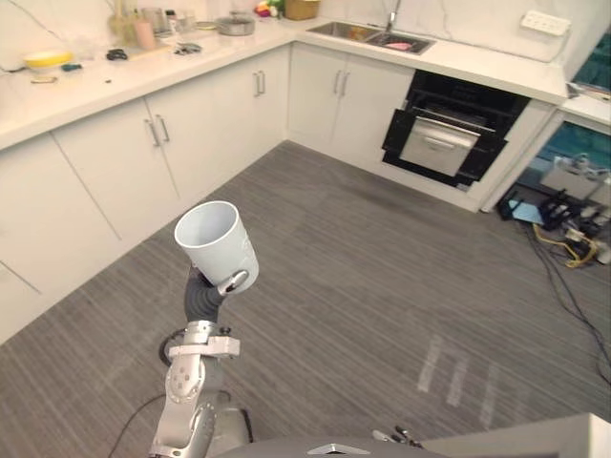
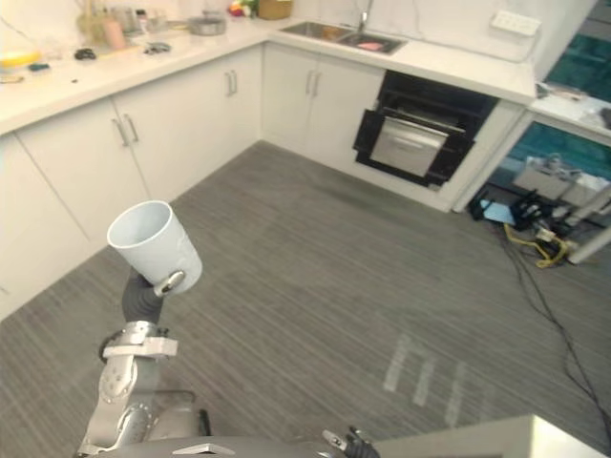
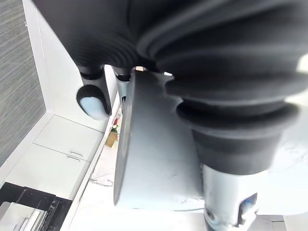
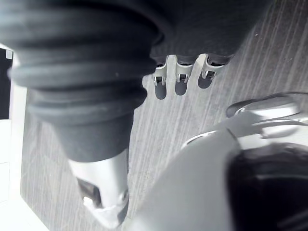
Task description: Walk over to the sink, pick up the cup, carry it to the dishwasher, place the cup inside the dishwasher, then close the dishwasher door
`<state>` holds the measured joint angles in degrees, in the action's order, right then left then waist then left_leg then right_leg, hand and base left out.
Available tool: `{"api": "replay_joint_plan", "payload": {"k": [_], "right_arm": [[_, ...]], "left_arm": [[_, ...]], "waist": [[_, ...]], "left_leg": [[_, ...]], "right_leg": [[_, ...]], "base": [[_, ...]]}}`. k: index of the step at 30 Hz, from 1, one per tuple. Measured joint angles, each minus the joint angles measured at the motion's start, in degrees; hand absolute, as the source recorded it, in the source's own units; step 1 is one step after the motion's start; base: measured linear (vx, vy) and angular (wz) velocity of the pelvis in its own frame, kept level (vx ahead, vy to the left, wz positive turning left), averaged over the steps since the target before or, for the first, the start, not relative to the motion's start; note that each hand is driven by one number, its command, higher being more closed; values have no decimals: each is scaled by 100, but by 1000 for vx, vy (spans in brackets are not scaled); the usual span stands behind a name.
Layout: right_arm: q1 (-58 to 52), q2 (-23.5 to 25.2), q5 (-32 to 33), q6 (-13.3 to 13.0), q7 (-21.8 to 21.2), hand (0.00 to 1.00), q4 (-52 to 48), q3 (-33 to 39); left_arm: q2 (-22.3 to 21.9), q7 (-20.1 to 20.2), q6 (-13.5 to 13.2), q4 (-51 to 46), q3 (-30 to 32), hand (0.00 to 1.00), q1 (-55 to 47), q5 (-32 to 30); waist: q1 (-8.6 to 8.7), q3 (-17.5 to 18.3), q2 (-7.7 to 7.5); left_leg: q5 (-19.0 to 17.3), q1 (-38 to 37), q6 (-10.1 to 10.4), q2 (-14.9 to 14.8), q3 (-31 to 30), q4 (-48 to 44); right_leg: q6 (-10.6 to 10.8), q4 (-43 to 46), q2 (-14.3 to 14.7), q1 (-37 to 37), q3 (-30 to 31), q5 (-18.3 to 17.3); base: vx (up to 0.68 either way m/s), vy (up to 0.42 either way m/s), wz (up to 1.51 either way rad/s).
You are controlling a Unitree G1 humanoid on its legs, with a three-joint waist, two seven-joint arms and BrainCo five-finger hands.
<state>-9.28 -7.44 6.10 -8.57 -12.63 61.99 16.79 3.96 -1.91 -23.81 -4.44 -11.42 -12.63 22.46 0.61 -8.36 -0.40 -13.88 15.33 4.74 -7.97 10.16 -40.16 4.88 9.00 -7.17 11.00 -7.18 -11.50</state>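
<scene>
A white cup (image 1: pixel 218 243) is held up over the grey floor, tilted, with its mouth toward the left cabinets. My left hand (image 1: pixel 206 292) is shut on it from below, thumb against its side; the left wrist view shows the cup wall (image 3: pixel 154 159) between fingers (image 3: pixel 94 101) and thumb. The dishwasher (image 1: pixel 449 134) stands across the room under the far counter, its door (image 1: pixel 437 145) hanging partly open. The sink (image 1: pixel 368 36) lies in the counter to its left. My right hand (image 4: pixel 178 82) hangs low over the floor, fingers relaxed and holding nothing.
White cabinets (image 1: pixel 153 143) line the left and far walls. The counter carries a yellow bowl (image 1: pixel 48 59), jars and a pot (image 1: pixel 235 25). Cables and boxes (image 1: pixel 573 234) lie on the floor right of the dishwasher. Open grey floor (image 1: pixel 382 277) stretches between me and the dishwasher.
</scene>
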Motion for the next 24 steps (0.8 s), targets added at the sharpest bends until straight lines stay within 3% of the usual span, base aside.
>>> {"api": "replay_joint_plan", "payload": {"k": [1, 2, 3, 4, 5, 6, 7, 8, 9, 11, 12, 13, 14, 15, 16, 17, 18, 19, 20, 22, 23, 24], "right_arm": [[44, -29, -1, -1, -2, 0, 17, 23], [97, -88, -1, -20, -9, 0, 20, 29], [107, -142, -1, -49, -51, 0, 21, 35], [80, -163, -3, -65, -67, 0, 25, 36], [153, -79, -35, -103, -102, 0, 89, 27], [176, 20, -99, -136, -115, 0, 133, 24], [180, 20, -111, -133, -113, 0, 182, 27], [149, 21, -138, -103, -92, 0, 216, 31], [50, 79, -146, -88, -85, 0, 221, 39], [-41, 145, -163, -92, -85, 0, 224, 87], [-123, 245, -125, -133, -91, 0, 216, 208], [-133, 280, -97, -136, -102, 0, 208, 246], [-138, 286, -87, -146, -100, 0, 191, 280], [-275, 269, -82, -249, -87, 0, 192, 426], [-300, 275, -63, -368, -89, 0, 153, 496], [-303, 300, -49, -432, -97, 0, 88, 536], [-315, 414, 12, -525, -82, 0, -73, 573], [-321, 525, 94, -589, -57, 0, -119, 639], [-355, 573, 136, -618, -41, 0, -178, 650], [-573, 732, 155, -636, 123, 0, -523, 650], [-630, 730, 179, -635, 151, 0, -558, 653], [-688, 713, 263, -631, 185, 0, -672, 643]], "left_arm": [[3, 56, 0, -1, 37, 100, -1, 1], [-6, 123, 1, -26, 77, 100, 0, 2], [-45, 149, 4, -99, 108, 100, -5, 1], [-80, 171, 5, -110, 155, 100, -18, 1], [-180, 196, 17, -109, 309, 100, 23, 3], [-228, 209, 12, -117, 486, 100, 8, 60], [-226, 220, 11, -127, 536, 100, -18, 110], [-188, 237, 27, -125, 596, 100, -69, 128], [-61, 294, 83, -122, 602, 100, -63, 153], [24, 433, 127, -119, 606, 100, 42, 227], [97, 537, 220, -121, 605, 100, 96, 233], [163, 563, 306, -139, 557, 100, 108, 233], [208, 575, 363, -144, 468, 100, 107, 230], [234, 578, 484, -186, 174, 100, 118, 214], [219, 578, 506, -213, -12, 100, 166, 197], [229, 578, 509, -224, -64, 100, 228, 189], [257, 571, 529, -218, -126, 100, 428, 103], [258, 568, 538, -192, -226, 100, 666, 91], [258, 573, 547, -162, -260, 100, 785, 90], [207, 602, 673, -113, -536, 100, 1069, 79], [172, 603, 722, -105, -582, 100, 1092, 61], [121, 608, 785, -100, -684, 100, 1094, 46]], "waist": [[-2, -6, 5], [-18, -7, 4], [-37, -28, 35], [-74, -31, 34], [-132, -135, 95], [-207, -173, 105], [-312, -176, 104], [-359, -173, 16], [-341, -79, -180], [-310, 16, -299], [-273, 50, -358], [-267, 87, -513], [-268, 141, -604], [-220, 193, -437], [-112, 206, -265], [-50, 218, -160], [80, 202, -155], [172, 155, -168], [184, 133, -176], [292, 74, -128], [315, 34, -69], [315, -21, 62]], "left_leg": [[32, 17, -30, 86, -18, 363], [324, 27, -74, 287, -129, 1288], [997, -39, -2, 387, -293, 2004], [1267, -153, 14, 428, -265, 2076], [902, -128, -42, 426, -264, 1662], [417, 50, -23, 429, -486, 1078], [295, 88, -132, 485, -582, 864], [119, 34, -445, 616, -620, 657], [55, -86, -546, 789, -492, 772], [-37, -156, -796, 864, -342, 823], [-168, -376, -906, 967, -196, 894], [-219, -631, -912, 1092, -120, 1035], [-218, -816, -922, 1196, -98, 1207], [-163, -1284, -1001, 1273, -126, 1763], [-34, -1544, -1052, 1263, -267, 2096], [36, -1679, -1086, 1253, -328, 2304], [119, -1925, -1101, 1252, -433, 2680], [160, -2162, -1082, 1251, -558, 2971], [161, -2286, -1078, 1246, -611, 3067], [1, -2720, -996, 1122, -911, 3142], [-74, -2862, -976, 1038, -993, 3101], [-266, -3077, -905, 833, -1086, 2973]], "right_leg": [[63, -3, -84, 21, -2, -39], [176, -32, -261, 72, 1, -109], [285, -133, -353, 195, 49, -178], [340, -255, -391, 295, 83, -218], [402, -74, -275, 437, 80, -259], [290, 379, -113, 332, 94, -326], [221, 509, -92, 286, 84, -385], [239, 671, -185, 290, 241, -431], [334, 919, -380, 205, 371, -492], [626, 2178, -550, -270, 458, -634], [956, 3825, -664, -759, 466, -364], [936, 4201, -737, -865, 347, 464], [738, 4253, -881, -836, 201, 661], [393, 4473, -930, -1007, 187, 1746], [422, 4793, -832, -1231, 186, 1634], [395, 5028, -733, -1444, 172, 1166], [174, 5234, -529, -1913, 42, 373], [45, 5048, -361, -2300, -238, -59], [-11, 4849, -294, -2479, -366, -209], [-150, 3432, -64, -2929, -514, -357], [-180, 2931, 17, -2934, -469, -268], [-193, 1921, 182, -2931, -295, 89]], "base": [[164, 149, 8], [176, 216, 2], [262, 311, -5], [316, 255, -19], [349, 187, -32], [282, 79, -45], [210, 99, -52], [273, 196, -45], [273, 193, -29], [257, 109, -13], [356, 77, -27], [381, 86, -32], [391, 113, -34], [362, 122, -17], [350, 120, -8], [340, 92, 13], [332, 33, 28], [336, 1, 36], [374, -45, 51], [447, -77, 79], [502, -106, 90], [518, -125, 80]]}}
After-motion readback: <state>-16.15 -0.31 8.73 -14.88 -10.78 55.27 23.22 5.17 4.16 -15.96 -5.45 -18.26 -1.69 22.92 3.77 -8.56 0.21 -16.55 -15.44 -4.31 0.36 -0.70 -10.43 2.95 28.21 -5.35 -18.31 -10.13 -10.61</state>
